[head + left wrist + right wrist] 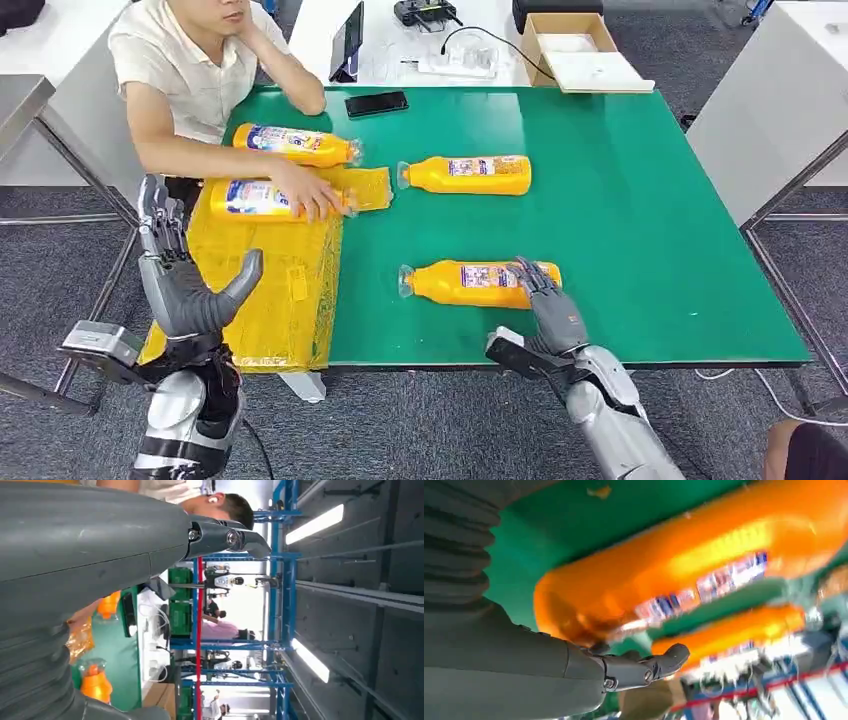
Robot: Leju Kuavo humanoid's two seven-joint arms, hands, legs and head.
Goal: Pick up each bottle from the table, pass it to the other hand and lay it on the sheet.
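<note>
Right robot hand [545, 300] on near bottle [478, 282]

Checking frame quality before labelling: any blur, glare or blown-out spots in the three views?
Head view: sharp and evenly lit, with faint sheen on the yellow sheet. Left wrist view: ceiling strip lights and the bright far background are blown out, and the left hand up close is soft. Right wrist view: motion-blurred, the nearest bottle smeared, its label unreadable.

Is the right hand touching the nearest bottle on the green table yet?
Touching. In the head view the right hand lies over the base end of the nearest bottle, fingers draped on it; the right wrist view shows the bottle by the fingers.
</note>
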